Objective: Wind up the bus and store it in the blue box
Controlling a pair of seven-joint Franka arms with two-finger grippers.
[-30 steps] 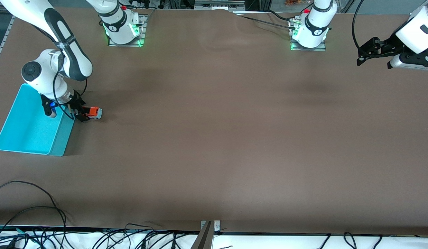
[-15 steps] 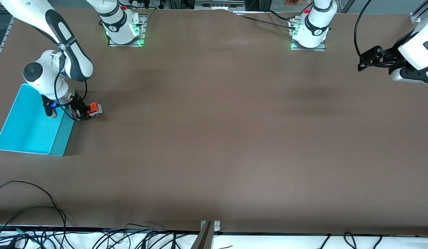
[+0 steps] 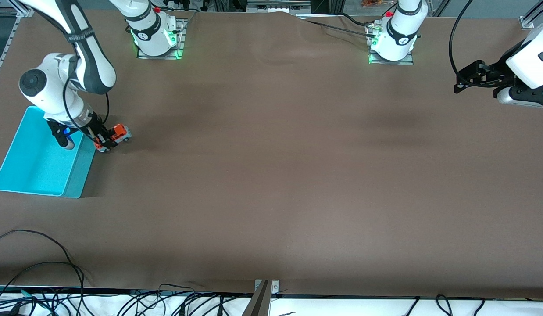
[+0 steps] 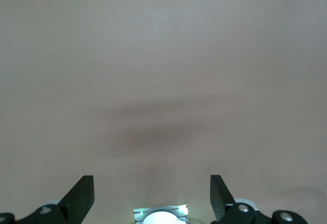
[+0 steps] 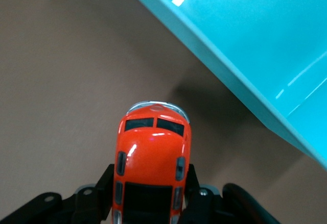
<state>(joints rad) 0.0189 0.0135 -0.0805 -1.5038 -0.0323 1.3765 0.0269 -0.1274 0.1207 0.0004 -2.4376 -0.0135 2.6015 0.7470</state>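
table (image 3: 271,175): brown covered surface, spans the whole front view; both arm bases stand along its edge farthest from the front camera.

blue box (image 3: 32,162): bright cyan rectangular bin with plain low walls, at the right arm's end of the table. nothing shows inside it. in the right wrist view its wall (image 5: 245,60) runs slantwise close to the toy. taken as the landmark for the entries below.

right arm: reaches from its base down to the blue box's corner that lies toward the left arm's end and farther from the front camera.

left arm: waits well apart from the blue box, at the table's left arm's end.

right gripper (image 3: 105,140): just beside the blue box's wall, outside it, low over the table. its black fingers (image 5: 202,196) are clamped on the sides of the bus.

left gripper (image 3: 459,79): well apart from the blue box, over bare table. its fingers (image 4: 82,198) stand wide apart with nothing between them.

bus (image 3: 117,134): tiny orange-red toy with dark windows and dark roof panel (image 5: 150,175), held by the right gripper just beside the blue box, outside it, its nose pointing away from the gripper. whether its wheels touch the table cannot be told.
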